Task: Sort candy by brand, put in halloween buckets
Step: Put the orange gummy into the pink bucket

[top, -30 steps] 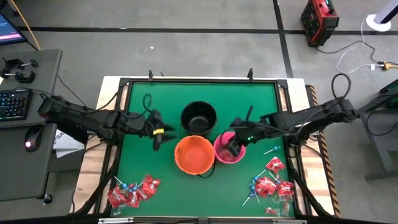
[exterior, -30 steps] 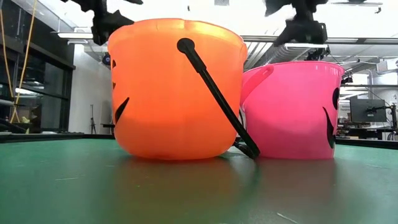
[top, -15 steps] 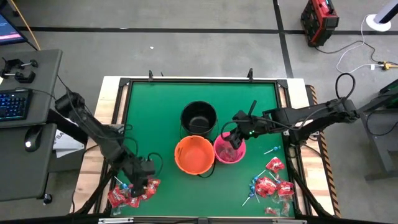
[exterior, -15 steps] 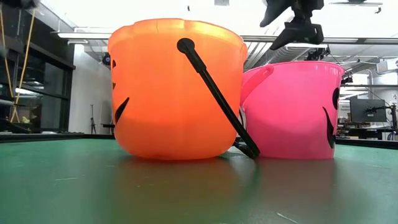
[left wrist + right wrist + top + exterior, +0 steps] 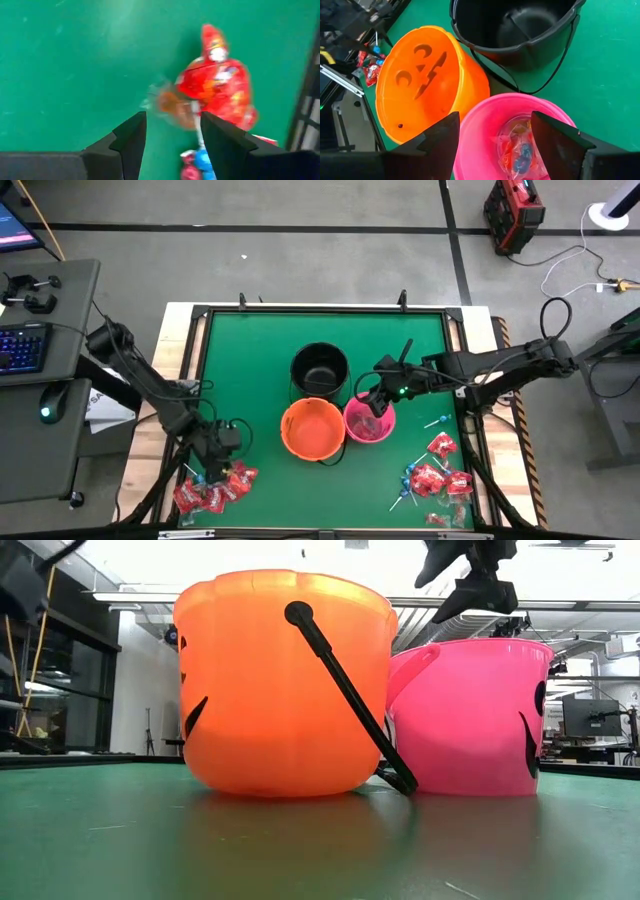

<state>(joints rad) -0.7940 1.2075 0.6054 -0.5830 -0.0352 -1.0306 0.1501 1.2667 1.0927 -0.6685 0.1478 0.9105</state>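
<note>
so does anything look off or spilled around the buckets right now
Nothing stands out. The black bucket, orange bucket and pink bucket all stand upright and close together. The loose candy lies in two piles on the mat, one near the left gripper and one at the right, none spilled beside the buckets.

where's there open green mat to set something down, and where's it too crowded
Bare mat lies between the black bucket and the table's far and left rails, and again right of it, beyond the right gripper over the pink bucket. Crowded: the three touching buckets with the orange one, and both near corners, where candy lies under the left gripper and at the right.
</note>
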